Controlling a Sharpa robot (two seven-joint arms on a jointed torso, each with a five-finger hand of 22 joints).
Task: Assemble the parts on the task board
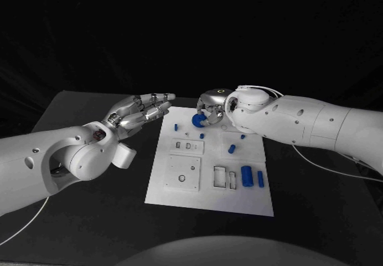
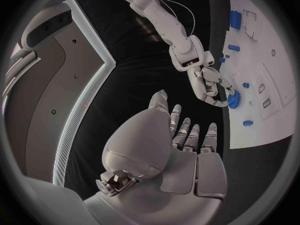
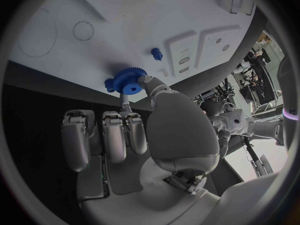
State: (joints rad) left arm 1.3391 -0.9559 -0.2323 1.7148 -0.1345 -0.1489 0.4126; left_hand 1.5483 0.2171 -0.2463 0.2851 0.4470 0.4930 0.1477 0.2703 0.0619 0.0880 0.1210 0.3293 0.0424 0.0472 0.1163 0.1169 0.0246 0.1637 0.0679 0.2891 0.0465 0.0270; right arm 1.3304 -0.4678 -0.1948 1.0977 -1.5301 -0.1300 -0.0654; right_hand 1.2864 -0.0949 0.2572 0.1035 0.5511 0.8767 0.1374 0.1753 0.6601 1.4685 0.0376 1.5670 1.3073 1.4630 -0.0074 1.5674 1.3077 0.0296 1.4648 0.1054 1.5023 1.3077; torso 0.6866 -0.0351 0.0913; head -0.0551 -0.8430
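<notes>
Head view: white task board [image 1: 209,194] at the middle of the black table [image 1: 79,221]; right hand [image 1: 211,108] over the board's far edge, fingers closed on a blue gear [image 1: 198,119]; left hand [image 1: 142,113] raised just off the board's far left corner, fingers straight and slightly apart, holding nothing. Loose blue parts on the board: two cylinders lying flat near its right edge, a small peg [image 1: 232,148] mid-board, smaller pieces near the far edge. Left wrist view: left hand [image 2: 187,150] flat with fingers extended, empty; right hand [image 2: 209,87] beyond it, pinching the blue gear [image 2: 234,102] at the task board [image 2: 262,125] edge. Right wrist view: right hand [image 3: 134,135], thumb and one finger clamped on the toothed blue gear [image 3: 130,81], which sits close against the board [image 3: 125,35] near its edge; other fingers curled alongside; a small blue peg [image 3: 156,53] stands nearby.
</notes>
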